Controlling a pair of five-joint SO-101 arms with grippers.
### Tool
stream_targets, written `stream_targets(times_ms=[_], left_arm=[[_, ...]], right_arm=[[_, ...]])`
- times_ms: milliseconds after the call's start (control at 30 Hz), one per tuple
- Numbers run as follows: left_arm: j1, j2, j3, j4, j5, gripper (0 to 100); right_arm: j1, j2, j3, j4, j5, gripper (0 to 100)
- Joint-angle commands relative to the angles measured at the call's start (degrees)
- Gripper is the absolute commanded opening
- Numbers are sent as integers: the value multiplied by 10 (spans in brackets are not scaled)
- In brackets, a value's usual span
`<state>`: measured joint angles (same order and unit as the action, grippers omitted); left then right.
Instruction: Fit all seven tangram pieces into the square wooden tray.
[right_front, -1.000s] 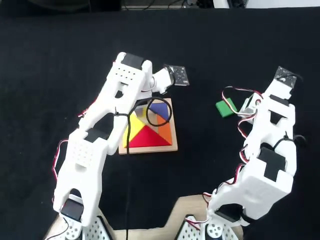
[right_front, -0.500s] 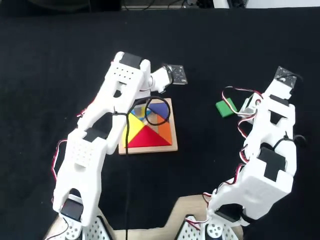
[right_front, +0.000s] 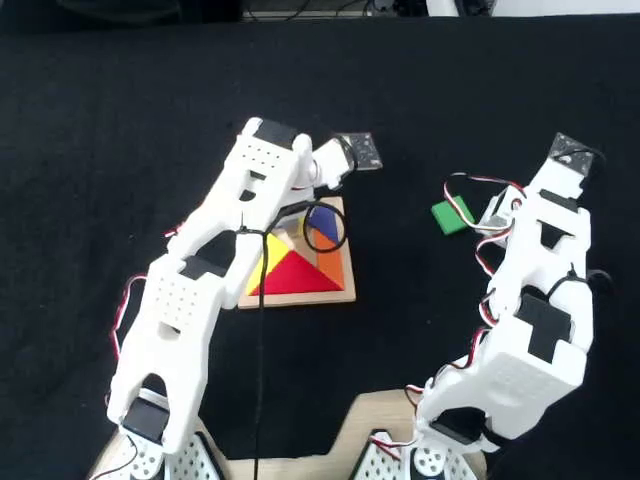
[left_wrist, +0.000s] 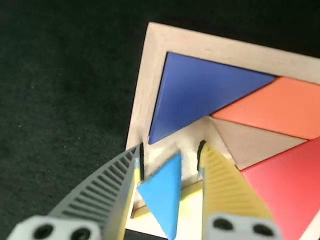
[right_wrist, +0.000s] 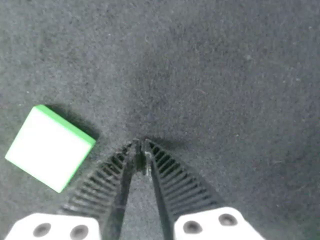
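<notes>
Your left gripper (left_wrist: 170, 156): part open around the light blue triangular piece (left_wrist: 162, 195), low over a corner of the square wooden tray (left_wrist: 147, 70), beside the dark blue triangle (left_wrist: 200, 92) already seated there.
Your right gripper (right_wrist: 140, 149): pinched together, empty, near the green square piece (right_wrist: 49, 148) on the black cloth (right_wrist: 225, 75).

The square wooden tray (right_front: 346, 291) is lying flat on the black table. A dark blue triangle (left_wrist: 200, 92) is filling one corner, with an orange piece (left_wrist: 280, 110) sitting flush beside it and a large red triangle (left_wrist: 290, 185) lying next to that. A yellow piece (right_front: 275, 252) is resting along the tray's left side. A small light blue triangle (left_wrist: 165, 195) is lying loose in the tray, between the open fingers of the left claw (left_wrist: 171, 151). A green square (right_wrist: 49, 147) is lying flat on the table, well apart from the tray.
</notes>
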<state>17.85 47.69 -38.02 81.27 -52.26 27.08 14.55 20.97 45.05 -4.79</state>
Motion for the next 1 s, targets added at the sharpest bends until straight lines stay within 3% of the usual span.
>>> stream_targets(times_ms=[0, 233, 533, 733, 967], left_arm=[[0, -8, -13, 3, 4, 191], [-17, -9, -61, 22, 8, 191], [-32, -3, -204, 198, 8, 191], [-61, -10, -148, 197, -1, 191], [-21, -104, -7, 194, -67, 134]], right_arm=[[-8, -2, -31, 0, -5, 11], [-8, -2, -31, 0, -5, 11], [-8, -2, -31, 0, -5, 11], [-8, -2, -31, 0, -5, 11], [-8, -2, -31, 0, -5, 11]])
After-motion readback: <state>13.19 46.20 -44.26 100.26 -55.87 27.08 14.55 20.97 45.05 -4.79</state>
